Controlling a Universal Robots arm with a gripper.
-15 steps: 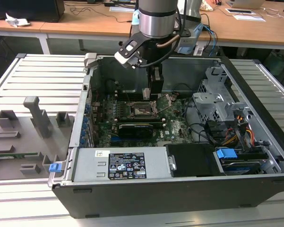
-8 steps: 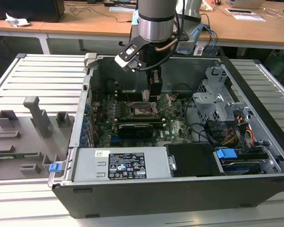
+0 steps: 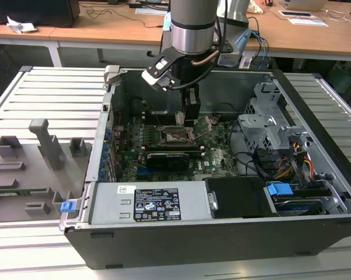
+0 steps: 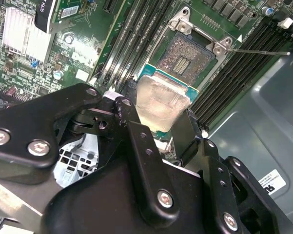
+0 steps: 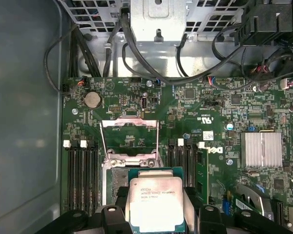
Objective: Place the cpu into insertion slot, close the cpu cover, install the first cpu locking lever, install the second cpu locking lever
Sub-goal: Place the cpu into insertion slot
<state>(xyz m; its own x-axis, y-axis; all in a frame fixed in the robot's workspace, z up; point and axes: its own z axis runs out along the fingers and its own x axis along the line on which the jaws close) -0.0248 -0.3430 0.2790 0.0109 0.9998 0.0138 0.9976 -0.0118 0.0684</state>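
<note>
The end effector (image 4: 158, 123) pinched the cpu (image 4: 162, 100) just above the slot (image 4: 192, 54), apparently not yet seated; the cover (image 5: 130, 139) stood open, with closing and both lockings undone.

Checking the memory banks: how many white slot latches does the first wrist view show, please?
4 white latches: two either side of the cpu cover; others may be hidden.

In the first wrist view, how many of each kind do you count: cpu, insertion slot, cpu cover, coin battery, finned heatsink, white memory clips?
cpu: 1
insertion slot: 1
cpu cover: 1
coin battery: 1
finned heatsink: 1
white memory clips: 4
Total: 9
</note>
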